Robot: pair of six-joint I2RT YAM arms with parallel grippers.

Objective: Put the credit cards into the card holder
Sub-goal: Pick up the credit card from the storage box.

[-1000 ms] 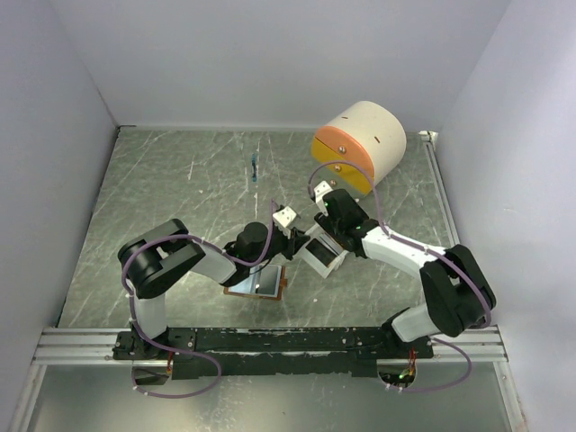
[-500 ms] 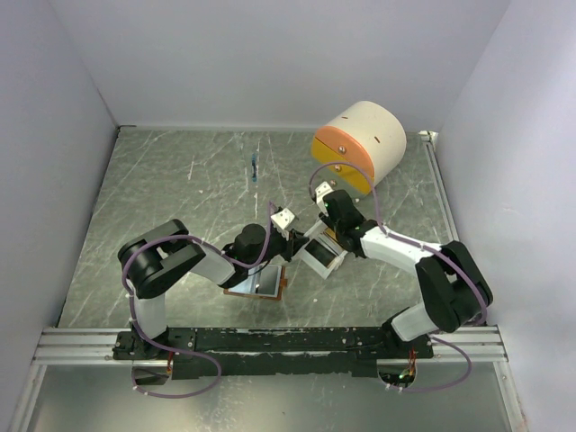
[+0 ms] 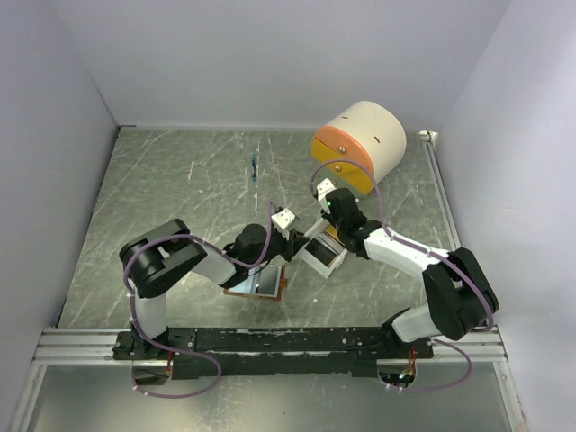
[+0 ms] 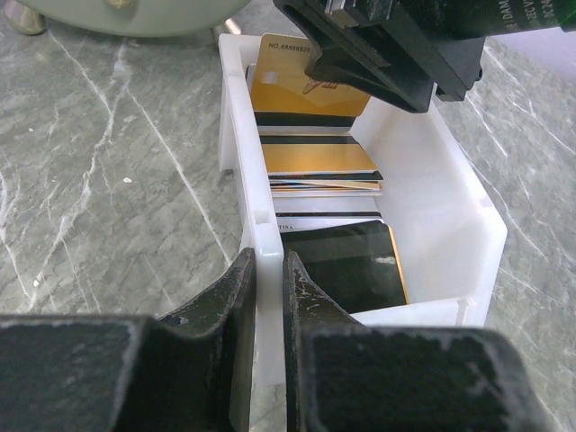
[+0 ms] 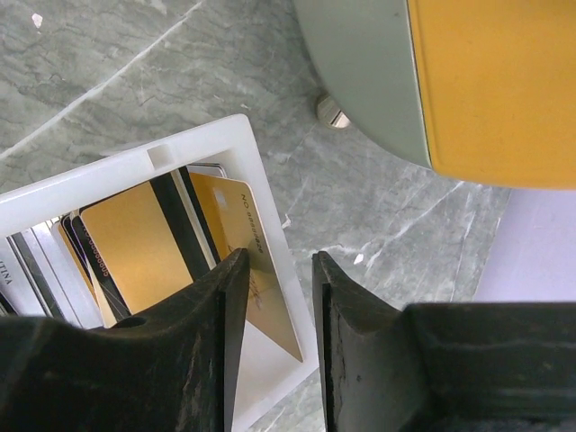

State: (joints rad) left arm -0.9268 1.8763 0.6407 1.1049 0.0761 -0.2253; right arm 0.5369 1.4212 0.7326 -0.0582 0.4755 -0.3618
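Grey marbled bench [image 3: 180, 198], white walls [image 3: 270, 54]; the left end effector [image 4: 263, 297] clamps the tray [image 4: 450, 180] by its wall, the right end effector [image 5: 274, 297] straddles a gold card [image 5: 236, 220], grip unclear.

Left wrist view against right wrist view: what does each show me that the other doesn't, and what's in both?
Only the left wrist view: the left claw clamped on the white tray's near wall, and a black card lying at the tray's near end. Only the right wrist view: the drawer box's orange front, and the right claw from behind, jaws apart either side of the tilted gold card's corner. Both: the tray, that gold card, the other cards stacked beside it, the box's pale underside and the marble table.
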